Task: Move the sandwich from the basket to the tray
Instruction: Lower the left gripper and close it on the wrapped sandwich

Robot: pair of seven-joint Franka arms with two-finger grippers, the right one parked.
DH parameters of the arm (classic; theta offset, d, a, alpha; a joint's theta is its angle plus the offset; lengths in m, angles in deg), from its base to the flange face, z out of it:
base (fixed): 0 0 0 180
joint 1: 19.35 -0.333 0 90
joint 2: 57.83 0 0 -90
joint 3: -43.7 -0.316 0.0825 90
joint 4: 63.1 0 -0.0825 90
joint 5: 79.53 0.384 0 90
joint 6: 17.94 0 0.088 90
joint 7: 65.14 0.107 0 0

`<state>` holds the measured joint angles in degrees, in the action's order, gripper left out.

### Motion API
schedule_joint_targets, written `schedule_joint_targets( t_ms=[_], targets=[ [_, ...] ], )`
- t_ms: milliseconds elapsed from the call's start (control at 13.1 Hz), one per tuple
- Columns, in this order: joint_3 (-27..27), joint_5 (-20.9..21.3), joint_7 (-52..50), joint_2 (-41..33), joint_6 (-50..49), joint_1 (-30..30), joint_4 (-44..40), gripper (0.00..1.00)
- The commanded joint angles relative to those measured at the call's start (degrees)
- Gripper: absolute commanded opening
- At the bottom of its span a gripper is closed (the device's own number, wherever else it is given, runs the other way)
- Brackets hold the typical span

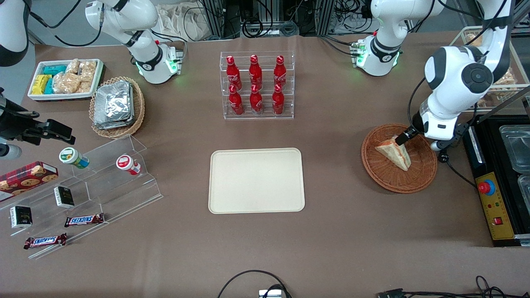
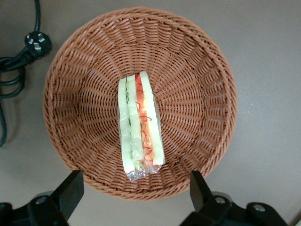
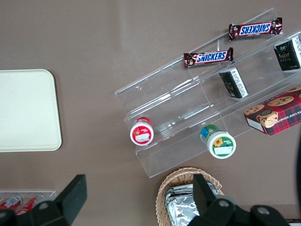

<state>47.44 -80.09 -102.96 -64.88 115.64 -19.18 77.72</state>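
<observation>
- The surface (image 1: 339, 231) is a wide brown tabletop carrying everything; the working arm's end is above the basket, the tray sits near the middle.
- The tray (image 1: 256, 181) lies flat and bare, well apart from the basket, toward the parked arm's end from it.
- The basket (image 1: 422, 174) is a round woven bowl with a shallow sloping wall; a black plug and cable lie just beside it on the surface.
- The sandwich (image 2: 140, 126) stands on edge in the basket's middle, in clear wrap, filling edge up toward the wrist camera.
- Handling, as a judgement: it looks light and soft, and the film looks slippery, so a gentle pinch across the two bread faces near mid-length seems best; squeezing hard would crush it.
- The end effector (image 2: 134, 190) hovers above the basket, its fingers wide apart and clamped on nothing.
- Hard to make out: from the front the arm hides the fingertips, so their height above the bread is unclear; the sandwich's underside is hidden.
</observation>
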Motion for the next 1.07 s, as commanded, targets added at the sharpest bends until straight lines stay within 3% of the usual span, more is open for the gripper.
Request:
schedule_joint_targets(
  t_ms=[0, 994],
  targets=[
    [-0.1, -0.3, -1.4, -1.6, 7.5, 0.2, 6.2, 1.00],
    [-0.2, -0.8, -3.1, 8.9, 25.9, -0.3, 11.0, 0.99]
  ],
)
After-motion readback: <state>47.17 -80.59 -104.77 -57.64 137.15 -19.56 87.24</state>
